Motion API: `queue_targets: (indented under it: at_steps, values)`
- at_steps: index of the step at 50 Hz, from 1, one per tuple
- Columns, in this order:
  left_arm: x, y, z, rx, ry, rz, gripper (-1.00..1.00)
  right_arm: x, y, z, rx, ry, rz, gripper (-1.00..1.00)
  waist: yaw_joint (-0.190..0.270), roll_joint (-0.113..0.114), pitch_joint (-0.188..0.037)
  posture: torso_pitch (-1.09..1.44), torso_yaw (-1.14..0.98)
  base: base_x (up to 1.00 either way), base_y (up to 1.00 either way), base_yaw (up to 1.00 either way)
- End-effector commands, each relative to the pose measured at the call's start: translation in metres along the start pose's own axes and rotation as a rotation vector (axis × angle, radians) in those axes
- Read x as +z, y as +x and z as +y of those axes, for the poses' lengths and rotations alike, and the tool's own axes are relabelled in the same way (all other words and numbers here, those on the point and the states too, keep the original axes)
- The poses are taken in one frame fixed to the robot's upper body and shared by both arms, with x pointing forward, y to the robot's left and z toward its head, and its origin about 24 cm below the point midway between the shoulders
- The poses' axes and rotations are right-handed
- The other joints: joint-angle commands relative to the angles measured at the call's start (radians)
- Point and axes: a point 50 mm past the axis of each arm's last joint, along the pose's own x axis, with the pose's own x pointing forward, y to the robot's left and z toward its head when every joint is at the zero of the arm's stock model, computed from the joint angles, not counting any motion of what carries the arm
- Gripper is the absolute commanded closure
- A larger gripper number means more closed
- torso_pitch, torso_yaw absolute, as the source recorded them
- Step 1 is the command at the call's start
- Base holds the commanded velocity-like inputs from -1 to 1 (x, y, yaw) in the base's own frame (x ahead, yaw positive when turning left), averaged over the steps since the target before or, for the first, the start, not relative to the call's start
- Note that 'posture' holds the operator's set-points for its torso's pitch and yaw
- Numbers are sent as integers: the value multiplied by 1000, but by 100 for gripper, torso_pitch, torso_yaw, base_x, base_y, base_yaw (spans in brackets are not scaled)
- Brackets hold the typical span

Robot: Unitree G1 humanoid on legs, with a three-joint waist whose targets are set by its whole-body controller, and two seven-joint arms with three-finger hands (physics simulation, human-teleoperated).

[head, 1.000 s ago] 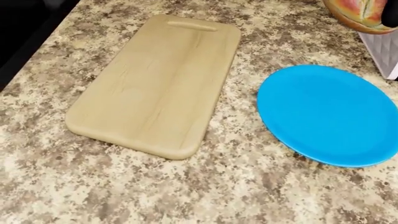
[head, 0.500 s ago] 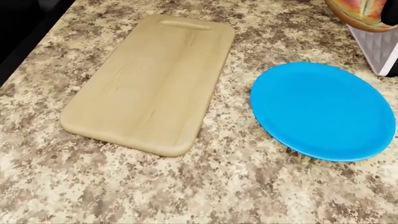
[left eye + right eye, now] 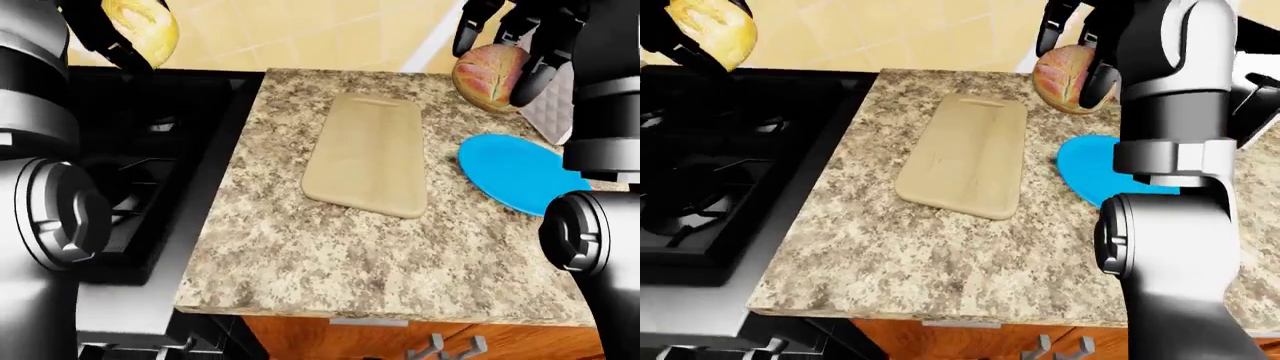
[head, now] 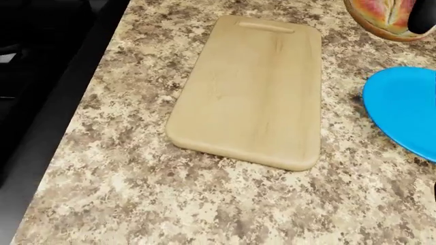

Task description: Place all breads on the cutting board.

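Fingers of the right hand (image 3: 510, 45) curl round a reddish-brown bread (image 3: 487, 79) held in the air at the cutting board's (image 4: 255, 89) two o'clock, while the left hand (image 3: 110, 34) grips a yellow loaf (image 3: 143, 28) over the stove (image 3: 710, 172) at the board's ten o'clock. Only the eye views show the left hand and its loaf; the head view cuts the reddish-brown bread off at its top edge. A blue plate (image 4: 405, 112) lies on the granite counter (image 4: 170, 204) at the bare board's three o'clock, partly hidden by the right arm in the right-eye view.
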Motion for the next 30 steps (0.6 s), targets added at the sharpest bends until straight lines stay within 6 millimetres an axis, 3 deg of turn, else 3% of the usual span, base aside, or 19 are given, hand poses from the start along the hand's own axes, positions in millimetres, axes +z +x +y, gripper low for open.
queue_targets:
  at_steps: [1,8,10,11,12,18,26,30]
  values:
    - [24,-14,27,112,12,-99,100,2,-22,-27,-144,4,-17,100,-17,13,-49,0,0,0,0,0]
    - [30,-16,31,115,11,-109,100,5,-23,-31,-149,2,-19,100,-11,-36,-47,0,0,0,0,0]
    - [32,-17,32,116,9,-114,100,7,-22,-33,-150,-1,-20,100,-1,-68,-57,0,0,0,0,0]
    - [33,-17,32,116,5,-117,100,8,-20,-33,-146,-4,-20,100,1,-65,-52,0,0,0,0,0]
    - [34,-18,33,115,6,-121,100,9,-19,-34,-144,-6,-20,100,-2,-48,-53,0,0,0,0,0]
    - [45,-23,40,122,4,-145,100,37,-13,-50,-143,-29,-36,100,-11,-15,-74,0,0,0,0,0]
    - [45,-24,42,132,-2,-144,100,91,14,-23,-102,-100,-97,100,-27,12,-79,0,0,0,0,0]
    - [43,-23,41,131,-4,-142,100,111,34,13,-51,-156,-120,100,-29,18,-80,0,0,0,0,0]
